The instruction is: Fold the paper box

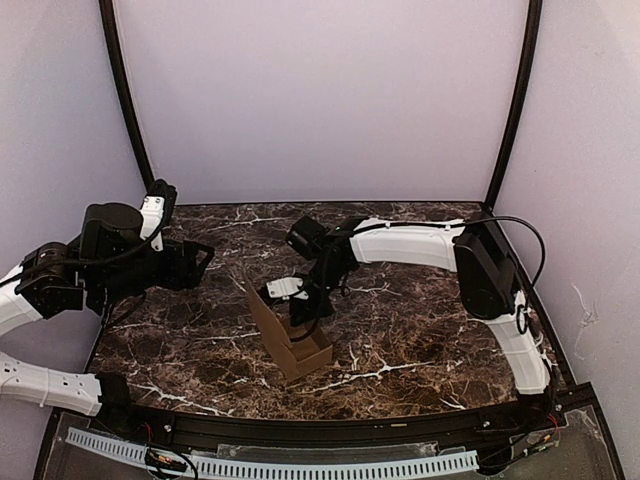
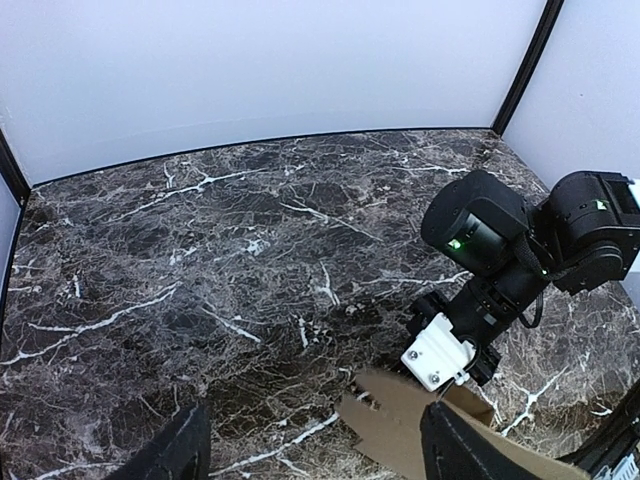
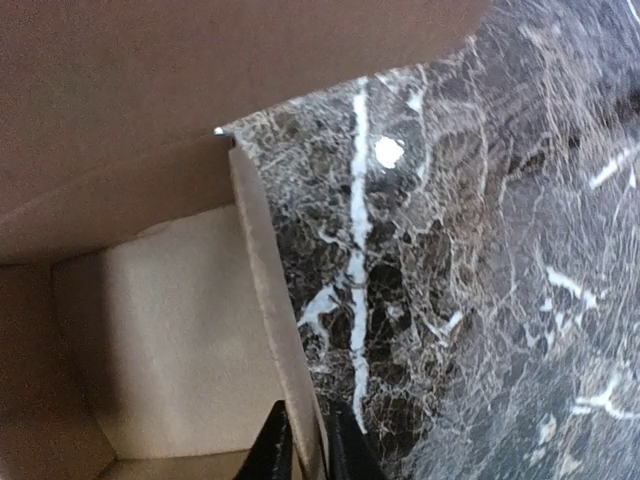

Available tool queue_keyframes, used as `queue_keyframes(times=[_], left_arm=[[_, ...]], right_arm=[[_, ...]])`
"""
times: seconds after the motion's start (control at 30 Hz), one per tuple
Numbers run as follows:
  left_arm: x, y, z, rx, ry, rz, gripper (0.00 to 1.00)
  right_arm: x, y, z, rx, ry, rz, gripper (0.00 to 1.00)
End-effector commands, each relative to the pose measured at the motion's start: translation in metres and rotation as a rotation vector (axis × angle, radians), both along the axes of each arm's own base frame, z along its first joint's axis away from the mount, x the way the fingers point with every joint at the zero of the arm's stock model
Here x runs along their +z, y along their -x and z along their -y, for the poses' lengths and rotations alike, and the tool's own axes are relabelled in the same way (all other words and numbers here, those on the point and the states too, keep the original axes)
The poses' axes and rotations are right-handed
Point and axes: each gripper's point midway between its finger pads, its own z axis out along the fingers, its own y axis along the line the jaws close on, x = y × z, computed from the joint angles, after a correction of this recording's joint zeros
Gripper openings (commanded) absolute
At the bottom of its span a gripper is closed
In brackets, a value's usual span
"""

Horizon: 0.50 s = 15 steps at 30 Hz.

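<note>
Grip relation at the box wall. I read the paper box [image 1: 296, 345] as standing half-formed near the middle of the marble table [image 1: 430, 330], a little toward the near edge. Its mouth faces up and a tall flap [image 1: 262, 315] rises along its left side. The box's long axis runs from far left to near right. The right gripper [image 1: 308, 308] reaches it from the far right and sits directly over its far end, so the right arm is plainly the nearer one. The left gripper [image 1: 203, 265] hangs well apart to the left, jaws spread wide and holding nothing, with the box to its right.

The overhead view gives this layout but hides the contact itself behind the right wrist. The right wrist view supplies it: two dark fingertips [image 3: 272, 455] are pressed onto either face of a thin upright side wall [image 3: 268, 300]. The pale box floor lies on one side of that wall and bare marble on the other. I judge this a pinch on the wall, so the coming fold turns on which way that wall is swung about its base crease.

The left wrist view adds the flap's notched top edge, just beside the right gripper's white housing. It shows nothing of the box interior.
</note>
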Motion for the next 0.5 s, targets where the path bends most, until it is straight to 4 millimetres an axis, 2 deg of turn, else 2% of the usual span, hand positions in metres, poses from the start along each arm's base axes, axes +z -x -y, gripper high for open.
queue_keyframes(times=[0.0, 0.17, 0.27, 0.33, 0.37, 0.47], left_arm=[[-0.003, -0.001, -0.001, 0.002, -0.03, 0.007, 0.73], [-0.002, -0.013, 0.006, 0.026, -0.079, 0.032, 0.73], [-0.003, -0.021, 0.016, 0.022, -0.112, 0.047, 0.73], [-0.005, -0.026, 0.03, -0.009, -0.128, 0.054, 0.74], [-0.008, -0.029, 0.044, -0.048, -0.122, 0.049, 0.74], [-0.011, -0.03, 0.075, -0.166, -0.136, 0.05, 0.76]], right_arm=[[0.015, -0.015, 0.009, -0.098, 0.026, 0.035, 0.07], [0.023, -0.038, 0.041, -0.339, 0.024, 0.031, 0.0], [0.017, -0.071, 0.082, -0.622, 0.052, 0.042, 0.0], [0.013, -0.089, 0.115, -0.797, 0.074, 0.039, 0.0], [0.011, -0.097, 0.131, -0.88, 0.086, 0.025, 0.0], [0.007, -0.106, 0.168, -1.033, 0.108, 0.009, 0.0]])
